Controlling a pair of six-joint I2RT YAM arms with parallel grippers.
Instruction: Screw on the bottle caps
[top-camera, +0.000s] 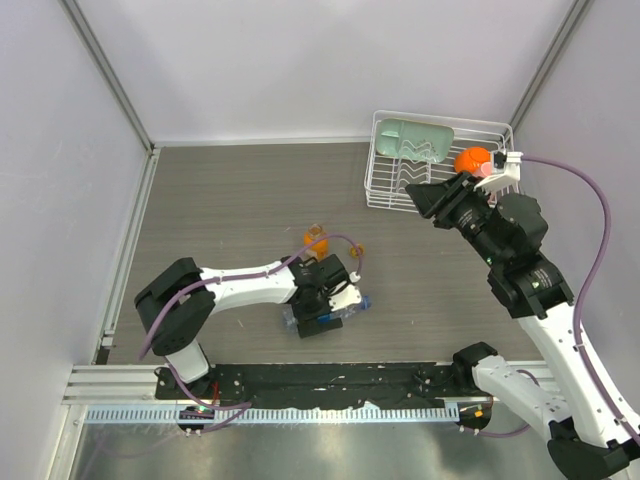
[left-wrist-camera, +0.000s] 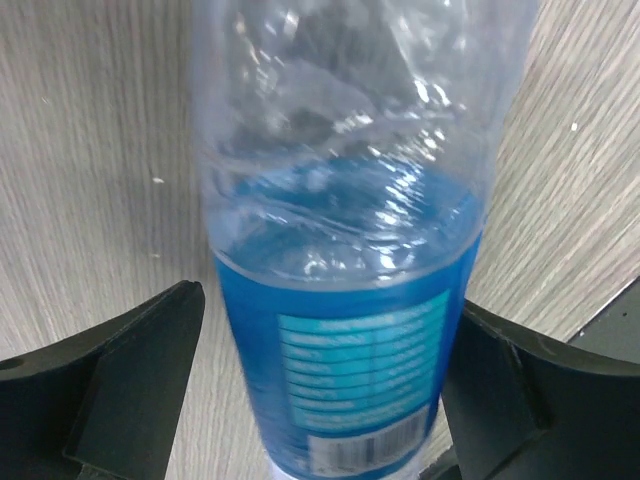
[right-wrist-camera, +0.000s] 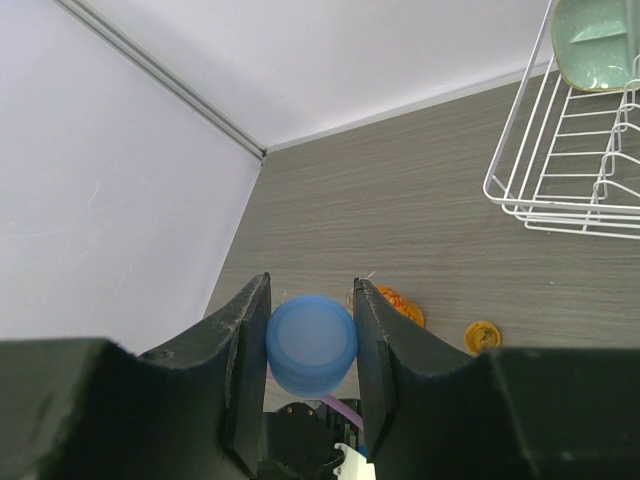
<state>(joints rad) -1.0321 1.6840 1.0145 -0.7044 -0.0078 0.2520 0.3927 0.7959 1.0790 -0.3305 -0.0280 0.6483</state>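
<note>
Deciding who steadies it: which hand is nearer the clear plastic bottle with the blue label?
Left. The left hand straddles the clear bottle, open, a finger on either side. The right hand is far off by the white wire rack, pinching the blue plastic cap.

The left arm (top-camera: 245, 285) and right arm (top-camera: 565, 345) are white shells with black joint housings, each trailing a purple cable (top-camera: 605, 230) behind the jaws, whose matte black fingers (right-wrist-camera: 235, 365) are thick, flat-faced wedges.
</note>
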